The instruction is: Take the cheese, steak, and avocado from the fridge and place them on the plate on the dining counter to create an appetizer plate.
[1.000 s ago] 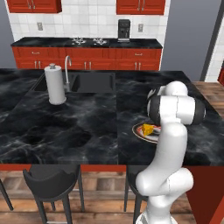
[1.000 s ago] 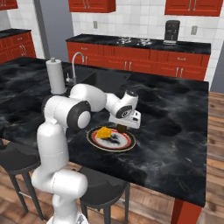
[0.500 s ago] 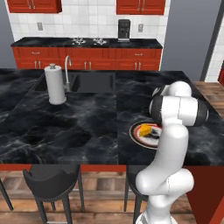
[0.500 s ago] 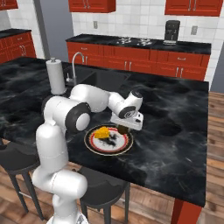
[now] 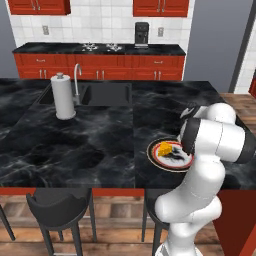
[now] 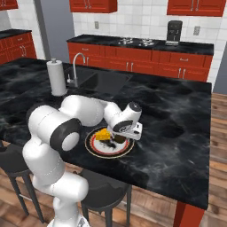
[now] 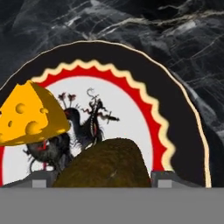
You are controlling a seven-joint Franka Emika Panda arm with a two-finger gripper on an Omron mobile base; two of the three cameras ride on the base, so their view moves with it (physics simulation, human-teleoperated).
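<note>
One yellow holed cheese wedge (image 7: 30,116), one brown lump (image 7: 105,164) pinched in gripper (image 6: 120,138), on one red-rimmed white plate (image 7: 175,118); glossy black marbled island counter (image 5: 100,145), red-cabinet kitchen.

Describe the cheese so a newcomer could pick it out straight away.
On the glossy black marbled dining counter lies a round white plate with a dark and red rim. The cheese is the yellow-orange holed wedge on it, beside a dark brown lump at the end effector.
</note>
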